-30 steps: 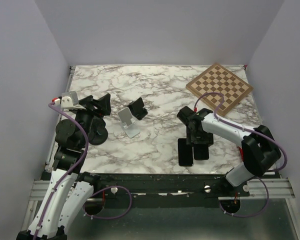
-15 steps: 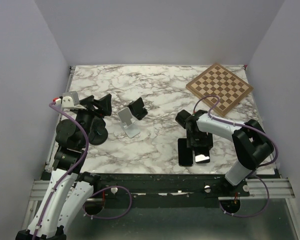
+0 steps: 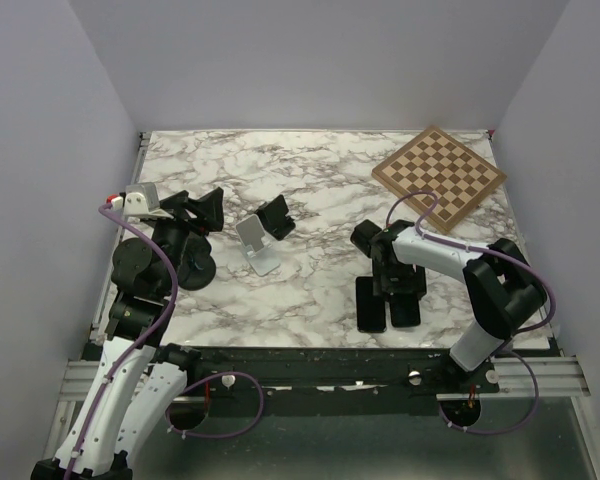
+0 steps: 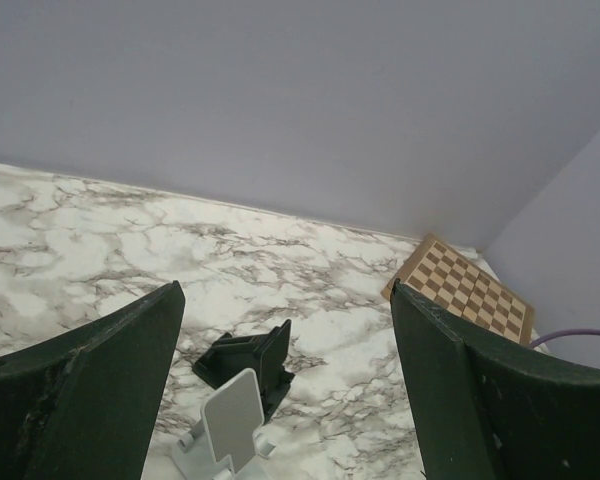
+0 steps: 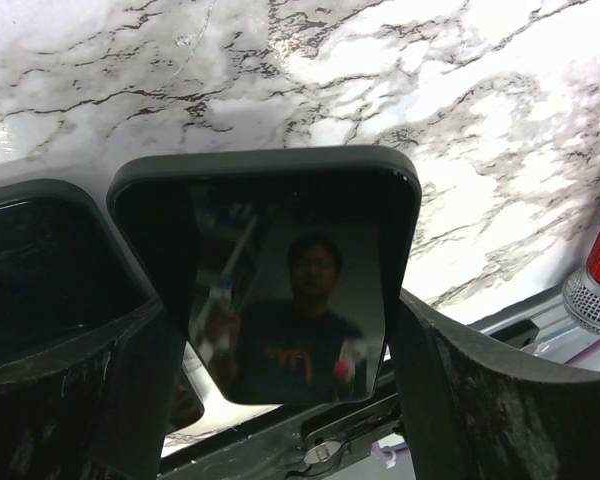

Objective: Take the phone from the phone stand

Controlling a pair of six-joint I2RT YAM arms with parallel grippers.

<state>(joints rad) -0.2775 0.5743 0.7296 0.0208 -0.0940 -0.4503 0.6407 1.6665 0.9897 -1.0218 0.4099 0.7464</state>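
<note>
A black phone (image 5: 280,230) with a mirror-like screen sits between my right gripper's (image 5: 280,310) fingers, which are opening at its two long sides. In the top view this phone (image 3: 406,308) is low over the marble near the front edge, under my right gripper (image 3: 397,288). A second black phone (image 3: 372,305) lies flat just left of it and also shows in the right wrist view (image 5: 40,270). The white phone stand (image 3: 255,243) and a black stand (image 3: 276,217) are both empty; they also show in the left wrist view, white (image 4: 225,430) and black (image 4: 250,358). My left gripper (image 3: 202,212) is open and empty, left of the stands.
A wooden chessboard (image 3: 438,175) lies at the back right corner and shows in the left wrist view (image 4: 465,285). The table's front edge and metal rail (image 3: 320,355) run just below the two phones. Grey walls close in the back and sides.
The right arm's elbow has swung in to the left and the gripper has shifted slightly toward the front edge. The phone's bright glint of half a second ago is gone. The left arm is still.
</note>
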